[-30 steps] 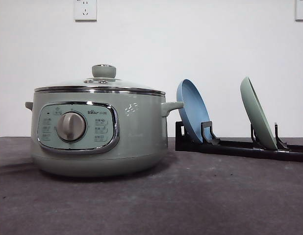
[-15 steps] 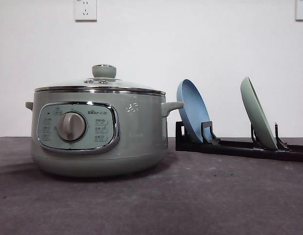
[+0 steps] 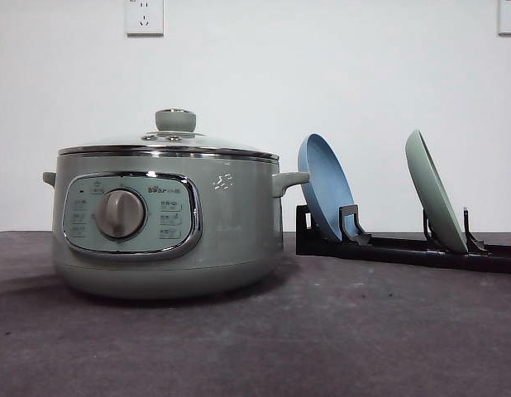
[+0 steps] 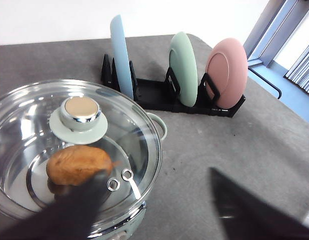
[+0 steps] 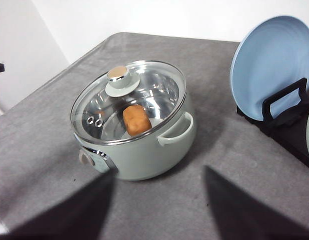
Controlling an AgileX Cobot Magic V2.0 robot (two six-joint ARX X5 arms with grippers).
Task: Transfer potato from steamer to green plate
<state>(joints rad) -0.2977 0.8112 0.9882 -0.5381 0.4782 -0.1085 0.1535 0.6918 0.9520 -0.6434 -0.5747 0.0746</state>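
Observation:
The sage-green steamer stands on the left of the grey table with its glass lid on. Through the glass I see the orange-brown potato lying inside on the metal bottom. The green plate stands upright in a black rack to the right of the steamer. My left gripper hovers open high up and back in front of the steamer. My right gripper is open too, held back from the steamer with nothing between its fingers.
The lid's knob sticks up at its centre. A blue plate sits in the rack slot nearest the steamer, and a pink plate in the far one. Bare table lies in front of the rack. The table edge drops off beyond the pink plate.

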